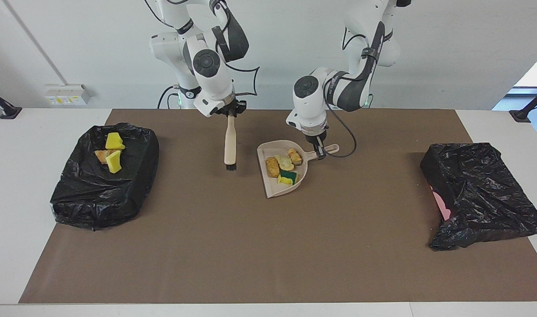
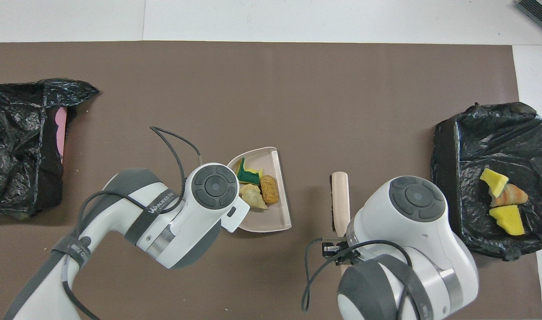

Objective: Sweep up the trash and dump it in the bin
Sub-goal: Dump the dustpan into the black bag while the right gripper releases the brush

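A beige dustpan (image 1: 279, 188) sits low on the brown mat mid-table, also in the overhead view (image 2: 271, 218). It holds several pieces of trash: a tan bread-like lump (image 1: 272, 167), a pale lump (image 1: 287, 164), an orange-brown lump (image 1: 295, 156) and a yellow-and-green sponge (image 1: 288, 177). My left gripper (image 1: 320, 152) is shut on the dustpan's handle. My right gripper (image 1: 230, 113) is shut on the handle of the beige brush (image 1: 230, 141), which is held roughly level beside the dustpan, well above the mat.
A bin lined with a black bag (image 1: 87, 198) stands at the right arm's end and holds two yellow sponge chunks (image 1: 114, 141) and a bread-like lump (image 1: 103, 155). A second black-bagged bin (image 1: 484, 193) stands at the left arm's end.
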Controlling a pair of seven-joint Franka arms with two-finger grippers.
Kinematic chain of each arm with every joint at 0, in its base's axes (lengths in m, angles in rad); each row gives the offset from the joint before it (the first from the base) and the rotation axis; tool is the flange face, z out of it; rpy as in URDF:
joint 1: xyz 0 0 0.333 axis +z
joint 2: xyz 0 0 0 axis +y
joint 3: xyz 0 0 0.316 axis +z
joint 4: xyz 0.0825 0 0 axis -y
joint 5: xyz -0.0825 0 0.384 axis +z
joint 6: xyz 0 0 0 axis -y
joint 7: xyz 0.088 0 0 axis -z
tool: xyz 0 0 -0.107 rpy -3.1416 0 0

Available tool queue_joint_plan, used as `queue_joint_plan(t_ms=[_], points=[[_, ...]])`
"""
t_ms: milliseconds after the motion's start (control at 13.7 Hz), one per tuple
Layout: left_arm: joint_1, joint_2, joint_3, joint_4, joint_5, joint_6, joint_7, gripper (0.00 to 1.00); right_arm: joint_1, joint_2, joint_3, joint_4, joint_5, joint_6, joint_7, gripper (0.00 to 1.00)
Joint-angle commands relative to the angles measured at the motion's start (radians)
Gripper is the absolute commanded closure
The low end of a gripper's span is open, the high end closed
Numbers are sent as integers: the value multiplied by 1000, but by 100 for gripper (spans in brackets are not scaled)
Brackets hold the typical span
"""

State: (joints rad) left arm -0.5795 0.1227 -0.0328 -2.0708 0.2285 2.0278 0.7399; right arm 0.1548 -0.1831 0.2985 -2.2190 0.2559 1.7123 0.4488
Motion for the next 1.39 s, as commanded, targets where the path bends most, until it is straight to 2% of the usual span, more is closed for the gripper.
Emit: queue_joint_plan(t_ms=[0, 219, 292, 365, 438, 657, 803, 949, 1095, 1314], points=[[71, -61, -2, -19, 3, -12, 58, 100, 25, -47, 8, -45, 29, 10, 65, 100], [156, -100, -1, -20, 3, -15, 154, 100, 132, -65, 10, -79, 82, 50, 108, 100], [205, -116, -1, -20, 3, -17, 156, 100, 194, -62, 10, -115, 85, 128, 134, 100], [263, -139, -1, -19, 3, -26, 159, 100, 247, -56, 10, -149, 104, 212, 171, 100], [320, -164, -1, -19, 3, -37, 183, 100, 268, -55, 10, -162, 115, 243, 198, 100], [522, -202, 1, 6, 3, -40, 372, 100, 319, -55, 10, -195, 117, 253, 215, 100], [649, -196, 1, 55, 0, -40, 424, 100, 345, -53, 10, -270, 117, 335, 234, 100], [746, -183, 1, 107, -5, -37, 466, 100, 382, -39, 10, -277, 117, 358, 237, 100], [844, -128, 1, 206, -50, -40, 548, 100, 384, -27, 10, -277, 117, 418, 234, 100], [976, -34, 2, 378, -57, -46, 795, 100, 423, -3, 10, -291, 118, 458, 241, 100]])
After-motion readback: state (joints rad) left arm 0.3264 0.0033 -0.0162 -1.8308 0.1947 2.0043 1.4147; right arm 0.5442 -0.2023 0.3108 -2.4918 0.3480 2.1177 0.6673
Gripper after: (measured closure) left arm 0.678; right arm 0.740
